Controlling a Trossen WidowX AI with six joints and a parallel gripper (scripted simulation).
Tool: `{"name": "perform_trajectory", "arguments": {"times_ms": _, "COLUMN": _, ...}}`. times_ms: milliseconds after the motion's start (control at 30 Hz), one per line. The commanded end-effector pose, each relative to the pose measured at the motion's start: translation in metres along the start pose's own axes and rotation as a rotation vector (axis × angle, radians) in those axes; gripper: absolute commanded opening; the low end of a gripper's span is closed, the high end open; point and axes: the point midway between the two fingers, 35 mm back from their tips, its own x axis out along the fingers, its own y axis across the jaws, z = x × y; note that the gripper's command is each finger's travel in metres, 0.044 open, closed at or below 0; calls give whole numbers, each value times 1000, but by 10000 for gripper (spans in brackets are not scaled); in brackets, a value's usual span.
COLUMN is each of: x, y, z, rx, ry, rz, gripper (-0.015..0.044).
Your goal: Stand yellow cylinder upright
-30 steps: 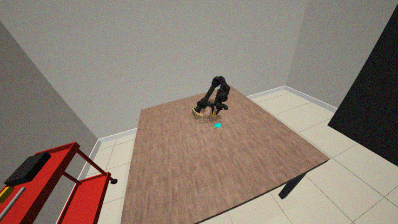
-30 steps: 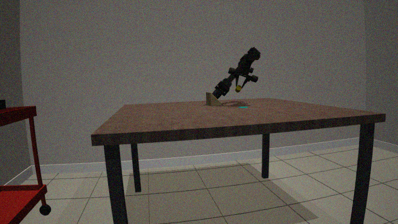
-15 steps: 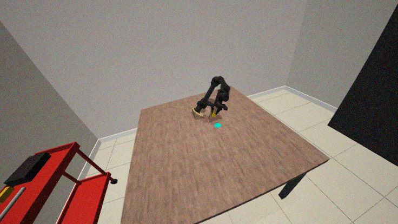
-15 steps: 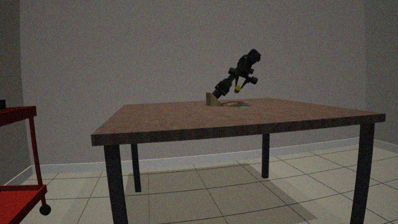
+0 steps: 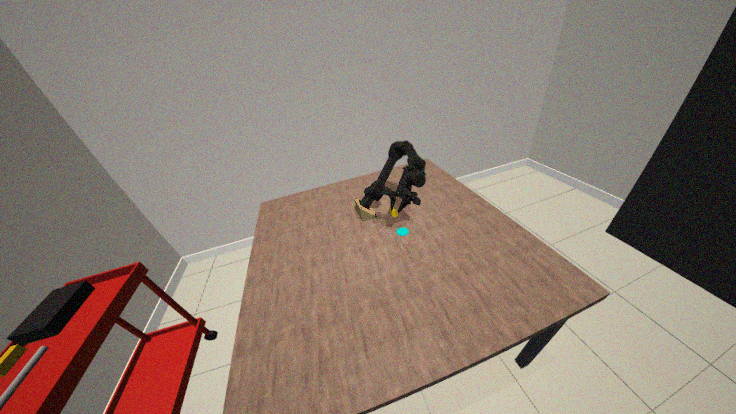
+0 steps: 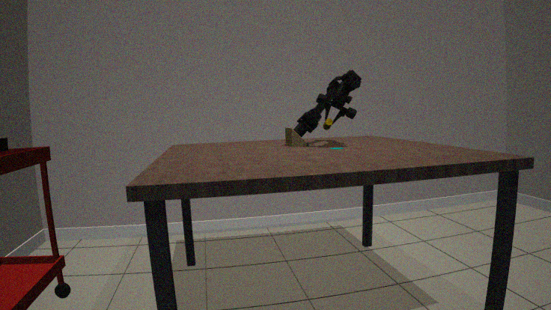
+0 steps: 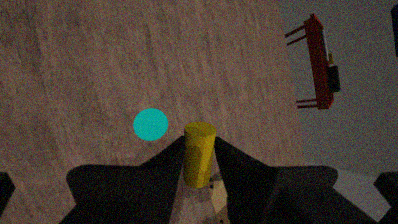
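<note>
The yellow tall cylinder (image 5: 394, 212) (image 6: 327, 123) (image 7: 199, 156) is between the fingertips of my gripper (image 5: 393, 210) (image 6: 329, 120) (image 7: 199, 140), which is shut on it. In the exterior view the cylinder hangs in the air above the table, tilted, not upright. The cyan circle (image 5: 402, 231) (image 6: 336, 148) (image 7: 150, 124) lies flat on the table. In the top view it is below and slightly right of the cylinder; in the wrist view it is left of the cylinder's far end. Nothing stands on the circle.
The wooden table (image 5: 411, 308) (image 6: 246, 165) carries the arm's light wedge-shaped base (image 5: 365, 211) (image 6: 293, 138), close to the held cylinder. A red cart (image 5: 159, 360) (image 6: 22, 158) (image 7: 318, 65) with a black box stands on the floor beyond the table's edge.
</note>
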Motion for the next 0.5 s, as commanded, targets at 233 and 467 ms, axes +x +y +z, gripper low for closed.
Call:
{"name": "perform_trajectory", "arguments": {"times_ms": 233, "x": 2, "y": -2, "z": -2, "rx": 6, "ry": -56, "rz": -39, "gripper": 105}}
{"name": "perform_trajectory", "arguments": {"times_ms": 467, "x": 3, "y": -2, "z": -2, "rx": 8, "ry": -95, "rz": -57, "gripper": 105}}
